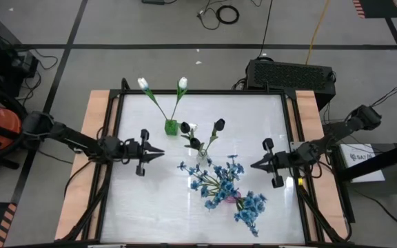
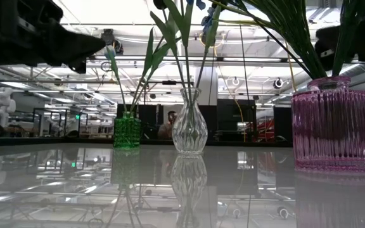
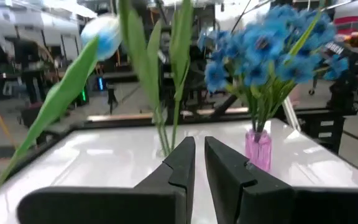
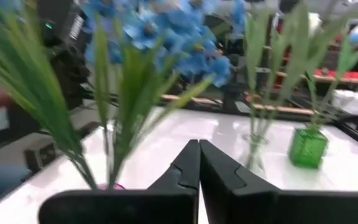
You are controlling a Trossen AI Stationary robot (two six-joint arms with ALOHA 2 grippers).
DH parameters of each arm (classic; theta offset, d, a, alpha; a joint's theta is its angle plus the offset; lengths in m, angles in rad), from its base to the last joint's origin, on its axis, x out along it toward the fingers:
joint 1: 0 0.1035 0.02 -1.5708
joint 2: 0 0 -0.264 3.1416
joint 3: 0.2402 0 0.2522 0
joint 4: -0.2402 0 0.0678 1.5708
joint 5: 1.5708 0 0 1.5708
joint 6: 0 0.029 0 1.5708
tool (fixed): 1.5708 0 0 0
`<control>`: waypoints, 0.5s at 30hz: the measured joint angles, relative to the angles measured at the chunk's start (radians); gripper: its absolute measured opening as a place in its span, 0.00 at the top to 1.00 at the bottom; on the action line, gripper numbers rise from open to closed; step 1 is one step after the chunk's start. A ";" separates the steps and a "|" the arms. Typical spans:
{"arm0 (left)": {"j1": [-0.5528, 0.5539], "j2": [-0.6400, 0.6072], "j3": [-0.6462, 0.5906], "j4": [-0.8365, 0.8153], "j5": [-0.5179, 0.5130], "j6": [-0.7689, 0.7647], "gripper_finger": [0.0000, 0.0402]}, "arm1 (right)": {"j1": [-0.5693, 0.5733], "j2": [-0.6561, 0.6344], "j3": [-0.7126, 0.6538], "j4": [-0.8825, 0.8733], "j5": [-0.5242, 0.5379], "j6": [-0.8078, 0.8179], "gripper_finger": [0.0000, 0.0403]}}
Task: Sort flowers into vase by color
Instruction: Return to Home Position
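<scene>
From above: left gripper [image 1: 158, 153] and right gripper [image 1: 253, 164] face tip to tip, both pinched to a point and empty. Between their fingertips stand black tulips [image 1: 218, 125] in the clear vase [image 1: 202, 153]. White tulips [image 1: 143, 83] sit in the green vase [image 1: 171, 127] beyond the left tips. Blue sprays [image 1: 219, 180] bury the pink vase [image 1: 234, 198] near the right tips. Low view: blooms cut off at the top. Left wrist: fingers together, only a thin slit. Right wrist: fingers touching

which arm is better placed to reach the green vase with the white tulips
Left. The left gripper sits close beside the green vase, with nothing between; the right gripper is across the table, beyond the clear vase.
</scene>
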 joint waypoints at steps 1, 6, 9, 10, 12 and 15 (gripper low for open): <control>0.019 -0.002 0.000 -0.016 0.016 -0.009 0.89 | -0.012 -0.009 0.000 -0.018 0.000 0.004 1.00; 0.077 -0.043 0.000 -0.089 0.051 -0.041 0.89 | -0.047 -0.053 0.000 -0.112 0.000 0.034 1.00; 0.081 -0.104 0.000 -0.131 0.062 -0.043 0.89 | -0.057 -0.084 0.000 -0.139 0.004 0.036 1.00; 0.081 -0.129 0.000 -0.153 0.068 -0.044 0.89 | -0.060 -0.097 0.000 -0.147 0.004 0.036 1.00; 0.081 -0.187 0.000 -0.214 0.072 -0.049 0.89 | -0.068 -0.124 0.000 -0.170 0.005 0.036 1.00; 0.080 -0.276 0.000 -0.321 0.072 -0.054 0.89 | -0.075 -0.175 0.000 -0.212 0.008 0.035 1.00</control>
